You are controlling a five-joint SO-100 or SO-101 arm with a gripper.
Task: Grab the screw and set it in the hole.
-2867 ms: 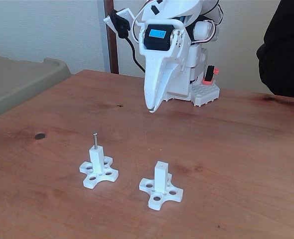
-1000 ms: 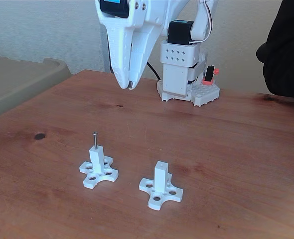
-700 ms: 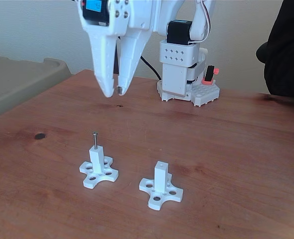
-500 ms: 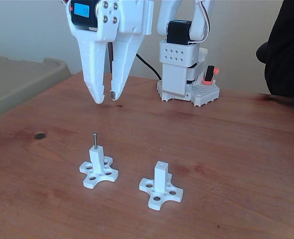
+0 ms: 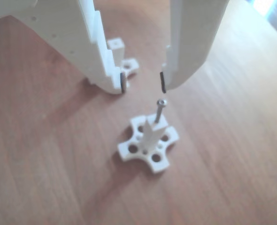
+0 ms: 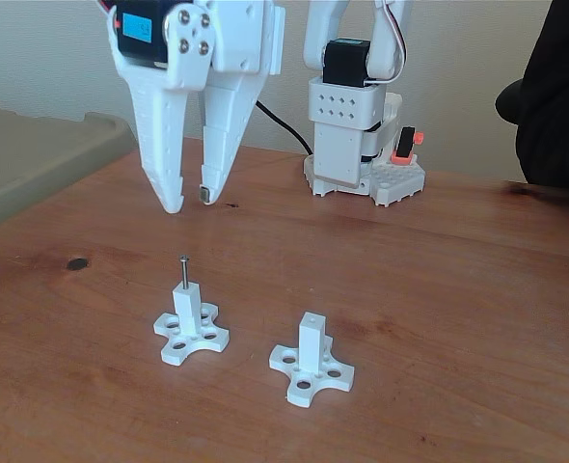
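Overhead, the gripper [image 6: 190, 201] hangs with its jaws parted and nothing between them, above the wooden table [image 6: 439, 270]. Just below its fingertips [image 5: 122, 83] the screw [image 6: 183, 271] stands upright in the left white post [image 6: 187, 309], head up. To the right, apart, the second post [image 6: 311, 344] shows its hole [image 6: 311, 317] unfilled.
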